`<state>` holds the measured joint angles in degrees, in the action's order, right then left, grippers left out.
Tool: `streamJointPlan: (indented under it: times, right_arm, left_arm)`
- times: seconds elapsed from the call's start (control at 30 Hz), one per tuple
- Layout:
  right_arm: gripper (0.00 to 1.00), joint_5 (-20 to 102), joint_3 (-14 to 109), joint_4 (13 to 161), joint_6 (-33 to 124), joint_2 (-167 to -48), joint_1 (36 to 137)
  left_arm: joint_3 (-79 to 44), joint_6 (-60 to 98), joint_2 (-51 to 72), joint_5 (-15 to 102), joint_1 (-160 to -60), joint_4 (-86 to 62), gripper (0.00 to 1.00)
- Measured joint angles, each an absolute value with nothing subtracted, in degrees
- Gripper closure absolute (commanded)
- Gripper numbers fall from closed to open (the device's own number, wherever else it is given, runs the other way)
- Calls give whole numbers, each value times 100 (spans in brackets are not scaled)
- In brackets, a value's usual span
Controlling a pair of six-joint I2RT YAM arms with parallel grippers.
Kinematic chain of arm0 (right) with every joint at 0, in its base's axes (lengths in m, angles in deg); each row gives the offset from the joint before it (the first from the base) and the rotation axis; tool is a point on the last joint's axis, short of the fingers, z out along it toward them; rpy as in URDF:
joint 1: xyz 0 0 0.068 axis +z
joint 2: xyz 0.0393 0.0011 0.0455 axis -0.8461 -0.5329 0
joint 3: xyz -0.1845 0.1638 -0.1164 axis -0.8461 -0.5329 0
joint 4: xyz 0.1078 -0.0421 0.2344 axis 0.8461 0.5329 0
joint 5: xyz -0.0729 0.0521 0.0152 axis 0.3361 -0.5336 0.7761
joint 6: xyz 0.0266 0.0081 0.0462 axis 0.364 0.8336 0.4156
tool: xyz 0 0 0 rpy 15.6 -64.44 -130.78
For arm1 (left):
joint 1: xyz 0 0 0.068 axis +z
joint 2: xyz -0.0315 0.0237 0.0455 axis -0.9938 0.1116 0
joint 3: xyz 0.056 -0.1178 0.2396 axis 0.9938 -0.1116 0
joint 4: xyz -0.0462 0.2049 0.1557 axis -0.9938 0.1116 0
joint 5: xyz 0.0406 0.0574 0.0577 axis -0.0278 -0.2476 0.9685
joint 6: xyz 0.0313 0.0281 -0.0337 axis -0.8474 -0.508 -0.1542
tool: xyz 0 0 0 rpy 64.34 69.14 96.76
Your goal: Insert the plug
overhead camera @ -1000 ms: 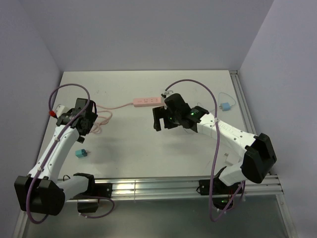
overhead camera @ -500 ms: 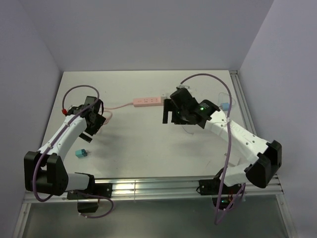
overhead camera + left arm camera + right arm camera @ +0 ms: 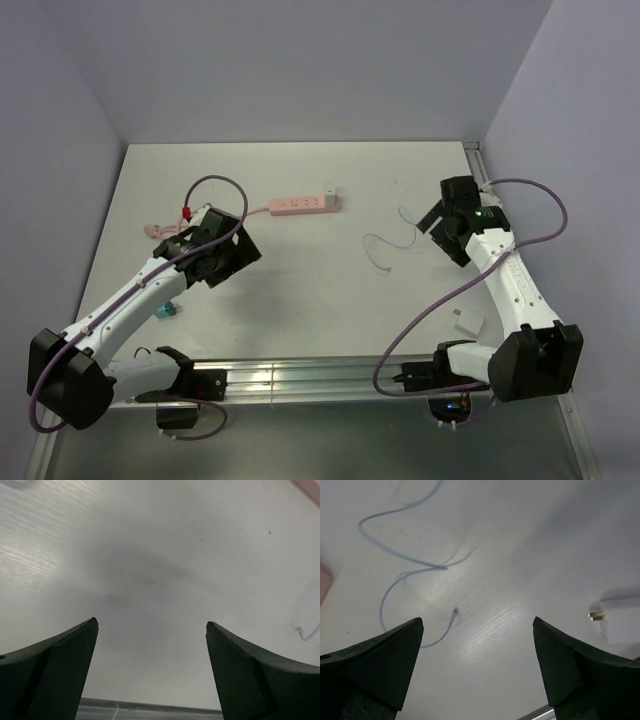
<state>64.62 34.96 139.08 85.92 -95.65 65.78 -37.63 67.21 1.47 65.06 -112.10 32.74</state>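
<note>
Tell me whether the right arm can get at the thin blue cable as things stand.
Probably yes. The right gripper stands open and empty, and the thin blue cable lies loose on the bare table just ahead of its fingers, with nothing between them.

Wide bare tabletop open from the near rail to the pink power strip at the far middle, thin cable looping flat beneath the spread right gripper, white adapter block beside the right arm, small teal block just beside the left arm, walls closing both sides.
</note>
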Motion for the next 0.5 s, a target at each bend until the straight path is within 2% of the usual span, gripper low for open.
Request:
streamJointPlan:
  times: [0.3,0.5]
  right_arm:
    - [4,5939,1846,14023,9027,-8960,4607]
    - [4,5920,1356,14098,9005,-8731,3658]
  left_arm:
    - [-3341,6614,276,6185,-12037,3256,5]
    - [-3228,6673,540,6167,-12334,3282,5]
